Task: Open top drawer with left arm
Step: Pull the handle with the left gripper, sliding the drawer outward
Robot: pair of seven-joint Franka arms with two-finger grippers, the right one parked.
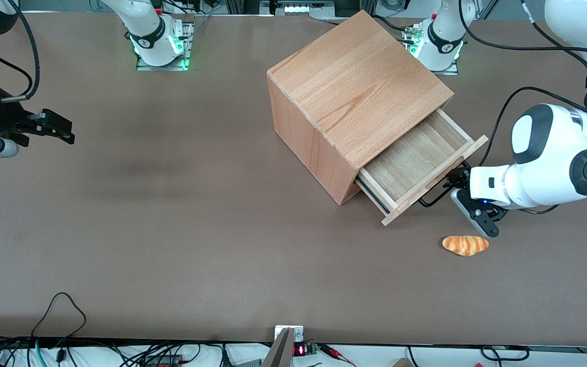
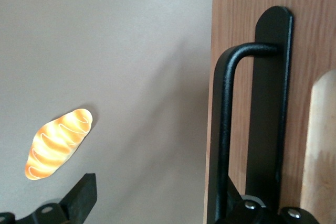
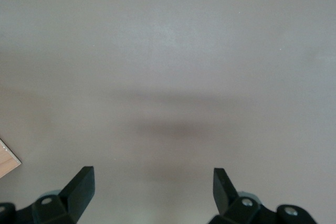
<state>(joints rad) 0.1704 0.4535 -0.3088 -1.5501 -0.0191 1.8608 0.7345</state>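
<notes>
The top drawer (image 1: 411, 159) stands pulled well out of the wooden cabinet (image 1: 354, 86), its pale plank bottom showing. Its flat wooden front (image 2: 302, 51) carries the long black bar handle (image 2: 227, 129). The left arm (image 1: 553, 158) reaches in from the working arm's end of the table. Its gripper (image 1: 455, 179) sits right in front of the drawer front at the handle (image 1: 433, 193). The gripper (image 2: 155, 184) is open. One finger (image 2: 81, 198) hangs free over the table; the other is hidden at the bar, so contact cannot be judged.
An orange bread roll (image 1: 465, 244) lies on the brown table (image 1: 171, 229), nearer the front camera than the gripper and close to it; the roll (image 2: 58, 142) also shows in the left wrist view. Cables (image 1: 59, 311) lie at the table's near edge.
</notes>
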